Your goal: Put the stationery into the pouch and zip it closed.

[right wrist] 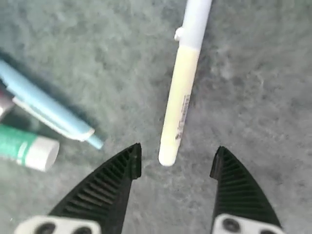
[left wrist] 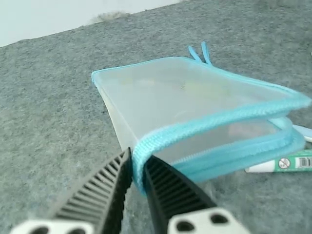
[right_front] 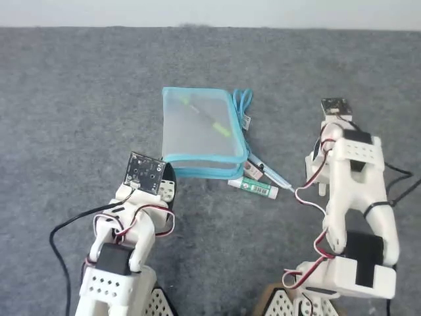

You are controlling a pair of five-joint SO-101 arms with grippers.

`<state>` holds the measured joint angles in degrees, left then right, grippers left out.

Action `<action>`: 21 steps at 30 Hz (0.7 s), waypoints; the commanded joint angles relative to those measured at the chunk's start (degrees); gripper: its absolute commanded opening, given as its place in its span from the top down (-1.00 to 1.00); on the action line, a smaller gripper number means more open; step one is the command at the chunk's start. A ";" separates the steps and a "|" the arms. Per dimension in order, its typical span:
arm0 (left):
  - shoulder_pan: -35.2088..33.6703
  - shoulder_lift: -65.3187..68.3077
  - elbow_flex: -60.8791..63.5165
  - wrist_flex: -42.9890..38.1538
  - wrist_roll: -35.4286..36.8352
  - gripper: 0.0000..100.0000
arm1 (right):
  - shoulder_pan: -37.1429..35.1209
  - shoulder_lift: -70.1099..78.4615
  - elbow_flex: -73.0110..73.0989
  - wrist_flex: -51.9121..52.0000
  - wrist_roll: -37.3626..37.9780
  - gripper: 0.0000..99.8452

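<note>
Soft translucent plastic: the pouch [right_front: 200, 135], laid on the counter [right_front: 79, 99], is judged light and floppy, and its blue corner trim is pinched by the left pincer [left wrist: 138, 170]. Further right, a stiff, smooth pale pen [right wrist: 180, 105] is framed by the part-open right pincer [right wrist: 175, 163]; a hold at mid-barrel is advised.

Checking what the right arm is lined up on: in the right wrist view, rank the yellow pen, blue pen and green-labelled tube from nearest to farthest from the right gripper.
From the right gripper:
1. yellow pen: its end lies between the open jaws.
2. blue pen: off to one side, tip just outside one jaw.
3. green-labelled tube: past the blue pen's tip, same side.
</note>
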<state>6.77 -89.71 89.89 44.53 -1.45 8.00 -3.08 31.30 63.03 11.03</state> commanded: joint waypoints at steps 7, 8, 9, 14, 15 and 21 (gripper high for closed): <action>-0.44 -1.14 -0.75 -0.53 -0.18 0.98 | -4.79 -1.19 1.32 -4.79 -1.58 0.54; -0.44 -1.14 -0.57 -0.53 -0.18 0.98 | -4.62 0.04 1.32 -5.93 -1.58 0.54; -0.26 -1.14 -0.48 -0.53 -0.18 0.98 | -4.09 1.63 1.32 -7.08 -1.67 0.54; -0.18 -1.14 -0.48 -0.53 -0.18 0.98 | -0.31 8.22 -1.85 -9.71 -1.67 0.54; -0.18 -1.14 -0.48 -0.53 -0.18 0.98 | 0.31 9.36 -2.90 -9.63 -1.67 0.54; -0.18 -1.05 -0.48 -0.53 -0.18 0.98 | 1.10 13.05 -5.10 -9.63 -1.67 0.55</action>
<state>6.77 -89.80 89.98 44.53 -1.45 7.38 9.05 28.92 54.42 9.98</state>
